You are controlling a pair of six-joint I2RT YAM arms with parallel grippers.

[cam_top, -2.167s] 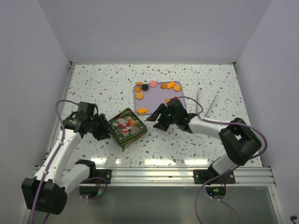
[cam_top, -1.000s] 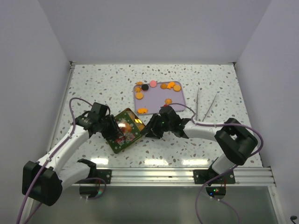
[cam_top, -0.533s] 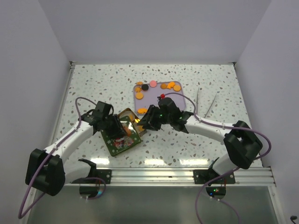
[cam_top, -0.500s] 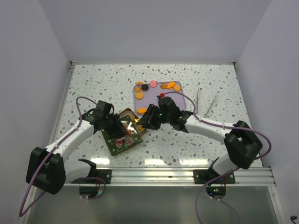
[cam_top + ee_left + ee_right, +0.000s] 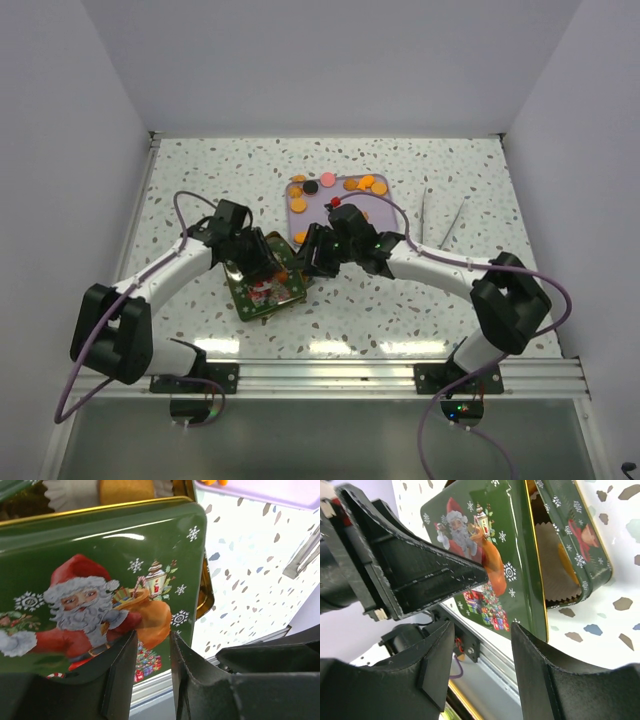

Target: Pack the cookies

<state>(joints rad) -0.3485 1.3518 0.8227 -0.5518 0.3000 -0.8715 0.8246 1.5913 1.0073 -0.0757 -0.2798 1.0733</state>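
Orange cookies (image 5: pixel 362 184), one black (image 5: pixel 311 186) and one pink (image 5: pixel 328 179), lie on a purple tray (image 5: pixel 385 207). A green Santa tin stands near the tray. Its base (image 5: pixel 289 252) is uncovered and holds a white paper cup (image 5: pixel 70 492) with an orange cookie (image 5: pixel 125 490). My left gripper (image 5: pixel 260 268) is part open on the tin lid (image 5: pixel 266 292), holding it tilted off the base; the lid (image 5: pixel 100 565) fills the left wrist view, its lower edge between the left gripper's (image 5: pixel 152 675) fingers. My right gripper (image 5: pixel 308 257) is open and empty beside the base (image 5: pixel 570 545), near the lid (image 5: pixel 485 555).
Two metal tongs (image 5: pixel 425 215) lie on the speckled table right of the tray. The aluminium rail (image 5: pixel 400 375) runs along the near edge. White walls close in the left, right and back sides.
The tin was closed; my left gripper has slid the lid off toward the near left and tilted it. My right gripper has moved left up to the tin's base.
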